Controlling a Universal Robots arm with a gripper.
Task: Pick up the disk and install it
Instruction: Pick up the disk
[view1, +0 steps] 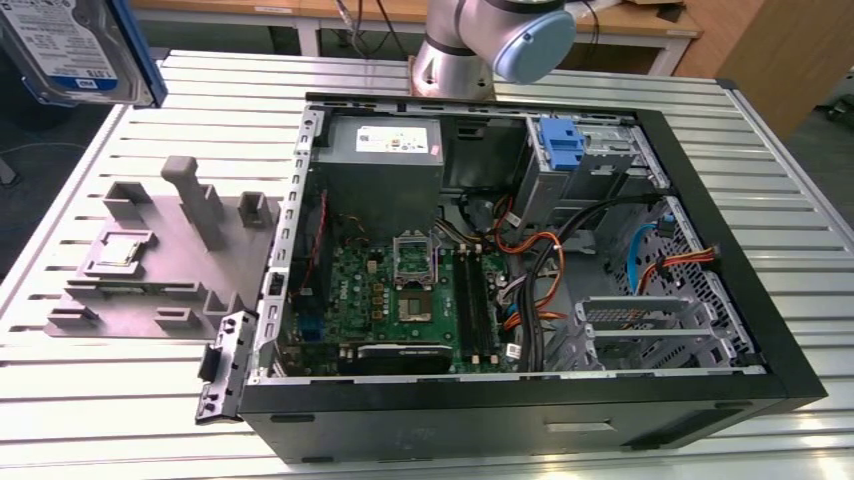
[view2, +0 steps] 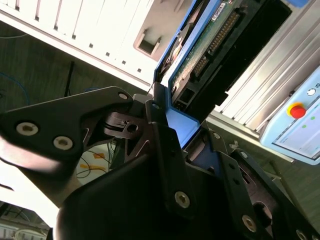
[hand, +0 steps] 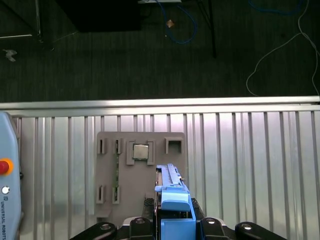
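The disk (view1: 78, 45) is clamped in the jaws of the gripper (hand: 172, 224), edge-on, its blue rail (hand: 173, 200) between them. It hangs high at the exterior view's far left, over the table (view1: 80, 420) edge, well apart from the case (view1: 534, 410).

Step in hand, I judge: pickup done, carry stage, install not yet done. The next move calls for squaring the rails to a bay (view1: 587, 150) at the case's far end, the exterior view's right.

The exterior view gives the label and the open case. The first wrist view gives the fixture (hand: 135, 185) on the table beneath. The second wrist view gives the disk's circuit-board side and connector (view2: 220, 35).
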